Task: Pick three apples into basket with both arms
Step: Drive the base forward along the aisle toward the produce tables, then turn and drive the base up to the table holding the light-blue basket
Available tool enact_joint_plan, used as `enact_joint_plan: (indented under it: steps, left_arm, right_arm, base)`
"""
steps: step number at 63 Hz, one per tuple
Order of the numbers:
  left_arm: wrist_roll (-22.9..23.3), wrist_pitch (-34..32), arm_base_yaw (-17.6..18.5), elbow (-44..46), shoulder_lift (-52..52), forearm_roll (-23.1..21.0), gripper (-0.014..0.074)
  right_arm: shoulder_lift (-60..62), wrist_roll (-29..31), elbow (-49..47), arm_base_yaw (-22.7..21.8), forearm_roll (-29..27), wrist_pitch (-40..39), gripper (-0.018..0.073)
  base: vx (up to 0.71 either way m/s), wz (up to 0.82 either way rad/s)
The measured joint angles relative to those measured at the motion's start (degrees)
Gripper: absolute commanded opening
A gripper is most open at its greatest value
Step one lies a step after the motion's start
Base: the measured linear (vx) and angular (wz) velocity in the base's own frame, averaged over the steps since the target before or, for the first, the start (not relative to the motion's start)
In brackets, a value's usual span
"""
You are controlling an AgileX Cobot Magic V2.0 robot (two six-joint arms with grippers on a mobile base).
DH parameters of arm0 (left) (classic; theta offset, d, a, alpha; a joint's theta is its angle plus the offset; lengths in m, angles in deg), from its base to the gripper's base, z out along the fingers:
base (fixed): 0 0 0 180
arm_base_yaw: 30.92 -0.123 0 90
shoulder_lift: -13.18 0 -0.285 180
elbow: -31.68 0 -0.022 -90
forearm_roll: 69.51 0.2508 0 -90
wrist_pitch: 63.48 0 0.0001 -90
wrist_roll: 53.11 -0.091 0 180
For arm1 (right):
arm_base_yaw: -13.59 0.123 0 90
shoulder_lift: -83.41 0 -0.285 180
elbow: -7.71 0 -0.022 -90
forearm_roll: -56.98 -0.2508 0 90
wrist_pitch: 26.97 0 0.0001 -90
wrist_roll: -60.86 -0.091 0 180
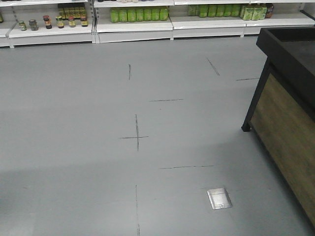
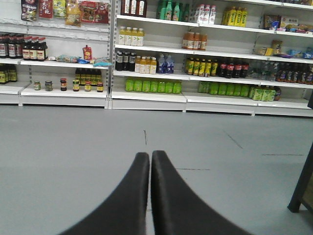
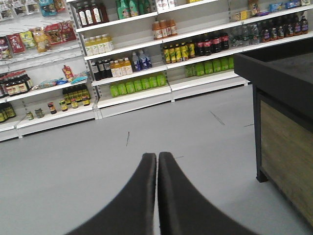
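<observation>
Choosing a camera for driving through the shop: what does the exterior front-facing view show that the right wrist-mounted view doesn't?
Only front-facing: a metal floor plate. Only right wrist: the right end effector, fingers closed together, and higher shelves with orange bottles. Both: the grey floor, green bottles on a low shelf, and the dark wood-panelled counter at right.

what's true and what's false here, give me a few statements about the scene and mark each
The left tool is shut and empty. True.
The right tool holds an apple. False: it is shut and empty.
Green bottles stand on a low shelf by the far wall. True.
The basket sits on the floor in the front view. False: the floor shows only dark marks and a metal plate.
A wood-sided stand with a dark top is at the right. True.
</observation>
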Motion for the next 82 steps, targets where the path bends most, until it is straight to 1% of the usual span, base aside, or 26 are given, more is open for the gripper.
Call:
enact_joint_plan:
  steps: [31, 82]
  left_arm:
    - [0.0, 0.0, 0.0, 0.0, 0.0, 0.0, -0.0006]
    - [0.0, 0.0, 0.0, 0.0, 0.0, 0.0, -0.0006]
  right_arm:
    - [0.0, 0.0, 0.0, 0.0, 0.0, 0.0, -0.0004]
    - [0.0, 0.0, 0.0, 0.0, 0.0, 0.0, -0.0004]
  base:
    - [0.27, -0.29]
    - [0.16, -0.55]
